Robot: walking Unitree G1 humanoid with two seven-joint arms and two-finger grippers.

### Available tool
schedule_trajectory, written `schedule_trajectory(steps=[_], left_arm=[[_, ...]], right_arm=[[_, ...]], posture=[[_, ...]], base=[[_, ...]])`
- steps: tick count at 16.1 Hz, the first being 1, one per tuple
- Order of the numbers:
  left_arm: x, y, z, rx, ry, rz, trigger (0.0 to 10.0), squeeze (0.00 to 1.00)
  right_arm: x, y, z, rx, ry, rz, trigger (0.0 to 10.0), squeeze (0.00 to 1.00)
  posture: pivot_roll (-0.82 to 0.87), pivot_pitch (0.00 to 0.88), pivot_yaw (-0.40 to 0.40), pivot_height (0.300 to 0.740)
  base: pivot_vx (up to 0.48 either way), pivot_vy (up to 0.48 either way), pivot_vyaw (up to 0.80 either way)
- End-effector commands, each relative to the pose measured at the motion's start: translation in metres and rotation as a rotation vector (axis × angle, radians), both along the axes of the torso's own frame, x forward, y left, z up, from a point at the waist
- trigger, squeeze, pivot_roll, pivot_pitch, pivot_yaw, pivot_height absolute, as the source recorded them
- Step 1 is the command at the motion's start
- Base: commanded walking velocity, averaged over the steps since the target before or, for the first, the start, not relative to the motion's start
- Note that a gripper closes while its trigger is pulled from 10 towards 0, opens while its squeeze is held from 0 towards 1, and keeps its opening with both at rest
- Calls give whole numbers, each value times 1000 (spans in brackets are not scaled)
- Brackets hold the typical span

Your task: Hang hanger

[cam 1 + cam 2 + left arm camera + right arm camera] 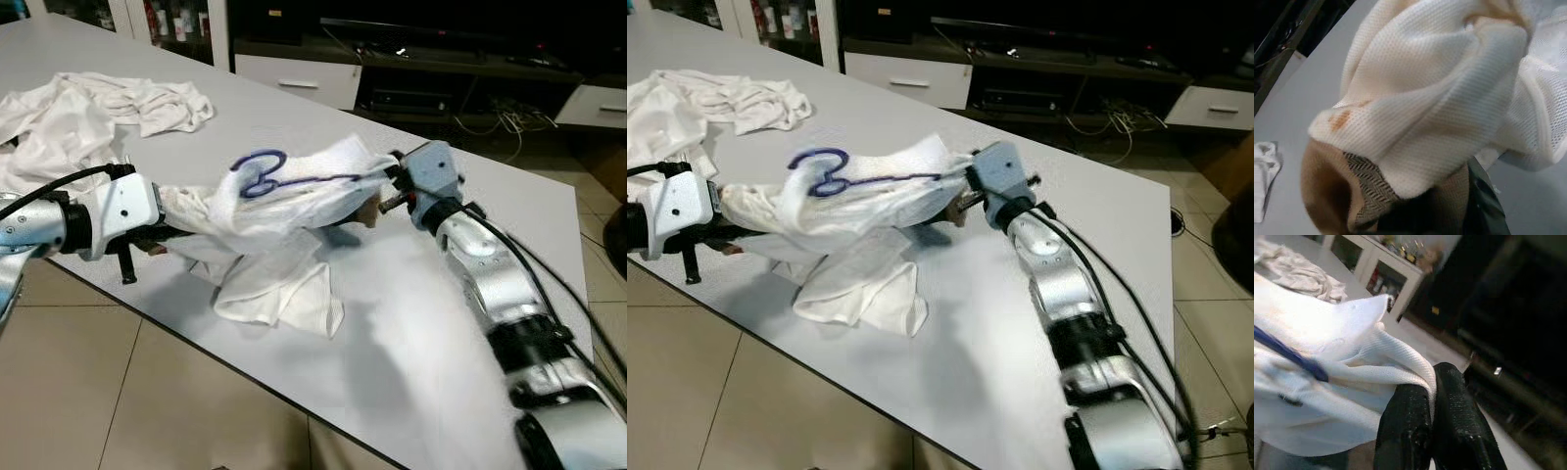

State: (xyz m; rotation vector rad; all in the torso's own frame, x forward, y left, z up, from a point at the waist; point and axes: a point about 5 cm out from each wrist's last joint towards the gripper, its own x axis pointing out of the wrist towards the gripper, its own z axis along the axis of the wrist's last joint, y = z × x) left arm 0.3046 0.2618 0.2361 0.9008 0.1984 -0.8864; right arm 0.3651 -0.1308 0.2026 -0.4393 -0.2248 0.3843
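A white mesh garment (284, 211) hangs stretched between my two grippers just above the grey table (421, 333). A blue hanger (261, 174) lies in it, its curled hook sticking up out of the top of the cloth. My right gripper (1430, 382) is shut on the garment's ribbed edge at the right end (389, 184). My left gripper (168, 231) reaches into the cloth from the left and is buried in the folds. A tan-brown piece (1327, 191) shows under the fabric close to it. The garment's lower part sags onto the table.
A heap of other white clothes (88, 113) lies at the table's far left. The table's near edge runs diagonally above a tiled floor (147, 401). A low white and dark media cabinet (304, 80) with cables stands behind the table.
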Motion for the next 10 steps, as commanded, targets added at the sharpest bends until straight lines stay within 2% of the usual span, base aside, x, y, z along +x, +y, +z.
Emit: schedule_trajectory(steps=[1, 2, 3, 4, 6, 7, 8, 10], left_arm=[[-1, 22, -7, 71, 54, 126, 0, 0], [1, 17, -10, 72, 59, 132, 0, 0], [2, 16, -12, 73, 64, 133, 0, 0], [7, 8, -17, 71, 68, 130, 0, 0], [13, 1, -16, 33, 33, 134, 0, 0], [19, -9, -13, -43, 4, 131, 0, 0], [22, -14, -12, -79, -5, 129, 0, 0], [30, -27, -12, -161, -32, 132, 0, 0]], right_arm=[[-2, -25, 12, -113, -72, -97, 0, 0], [-6, -15, 17, -201, -123, -63, 0, 0], [-7, -12, 18, -234, -141, -54, 0, 0], [-12, -2, 24, -352, -219, -23, 0, 0], [-19, 10, 24, -372, -238, 28, 0, 0], [-26, 23, 21, -348, -229, 79, 0, 0], [-30, 29, 19, -339, -226, 99, 0, 0], [-46, 59, 10, -273, -197, 221, 0, 0]], posture=[[66, 56, -88, 740], [63, 54, -89, 740], [63, 54, -89, 740], [58, 51, -89, 740], [55, 48, -89, 740], [52, 45, -90, 740], [52, 44, -91, 740], [50, 39, -90, 740]], base=[[0, 0, 0], [0, 0, 0], [0, 0, 0], [0, 0, 0], [0, 0, 0], [0, 0, 0], [0, 0, 0], [0, 0, 0]])
